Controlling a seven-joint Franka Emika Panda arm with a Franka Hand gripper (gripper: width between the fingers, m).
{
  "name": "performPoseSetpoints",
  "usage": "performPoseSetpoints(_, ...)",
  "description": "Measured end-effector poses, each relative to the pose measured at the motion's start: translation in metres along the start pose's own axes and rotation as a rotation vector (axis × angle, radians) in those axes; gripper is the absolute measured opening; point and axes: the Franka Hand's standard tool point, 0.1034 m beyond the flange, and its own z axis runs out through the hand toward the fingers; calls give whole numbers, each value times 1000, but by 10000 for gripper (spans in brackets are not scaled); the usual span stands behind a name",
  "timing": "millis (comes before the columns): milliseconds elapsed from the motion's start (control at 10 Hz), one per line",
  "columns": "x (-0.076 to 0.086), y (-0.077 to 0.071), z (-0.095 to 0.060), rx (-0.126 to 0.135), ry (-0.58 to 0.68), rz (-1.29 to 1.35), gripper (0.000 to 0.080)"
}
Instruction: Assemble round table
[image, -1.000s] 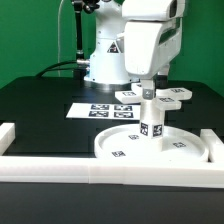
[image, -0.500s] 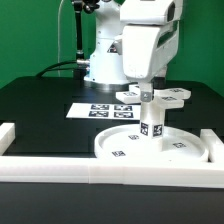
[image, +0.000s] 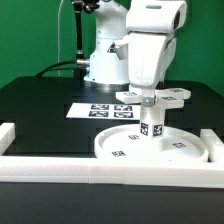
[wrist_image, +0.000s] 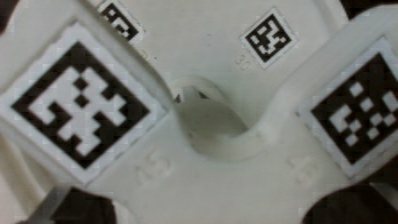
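Observation:
The large rimmed round disc (image: 118, 148) lies flat at the front of the table. The short cylinder leg (image: 150, 127) stands upright on its middle, tags on its side. The cross-shaped foot piece (image: 176, 96) sits on top of the leg, its arms spreading to both sides. My gripper (image: 150, 101) reaches straight down and is open around the foot piece's hub. In the wrist view the foot piece (wrist_image: 214, 130) fills the picture with its tagged arms and the open notch between them. My gripper (wrist_image: 217, 205) shows only as dark fingertips (wrist_image: 71, 205) at the edge, on either side of the hub.
The marker board (image: 92, 110) lies on the black table behind the disc. White border rails run along the front (image: 60, 166), the exterior view's left (image: 8, 131) and right (image: 215, 136). The robot base (image: 100, 62) stands at the back.
My hand has turned about its vertical axis above the leg, and the foot piece's arms have not shifted with it. The disc and leg have stayed in place.

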Motion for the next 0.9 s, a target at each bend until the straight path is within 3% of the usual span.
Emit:
performPoseSetpoints(100, -1, 0, 0, 0, 0, 3, 448)
performPoseSetpoints(500, -1, 0, 0, 0, 1, 60, 448)
performPoseSetpoints(800, -3, 1, 0, 9, 16, 375, 449)
performPoseSetpoints(900, -5, 2, 0, 23, 34, 501, 449)
